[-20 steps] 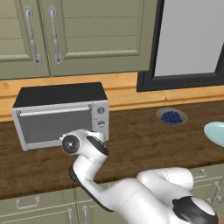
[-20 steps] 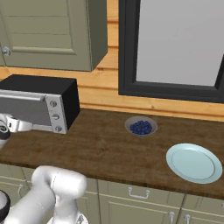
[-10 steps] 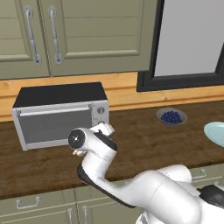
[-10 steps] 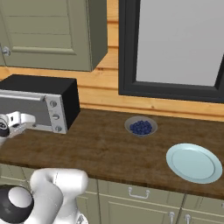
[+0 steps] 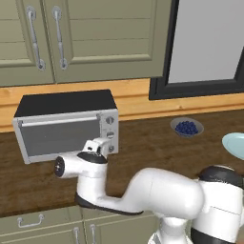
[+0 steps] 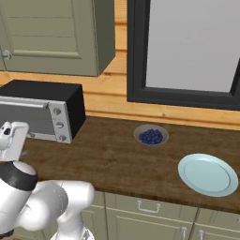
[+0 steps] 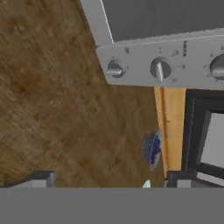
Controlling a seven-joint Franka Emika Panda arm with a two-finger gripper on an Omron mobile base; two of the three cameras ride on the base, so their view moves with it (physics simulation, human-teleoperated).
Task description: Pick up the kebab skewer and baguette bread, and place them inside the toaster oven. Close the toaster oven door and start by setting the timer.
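Gripper [image 5: 106, 146] jaws spread wide, holding nothing, just in front of the toaster oven [image 5: 66, 123] knob column [image 7: 159, 68]. Toaster oven door [image 5: 59, 135] is shut, its long axis running left-right. Blueberry bowl [image 6: 151, 135] and plate [image 6: 208, 174] sit well right, clear of the path.
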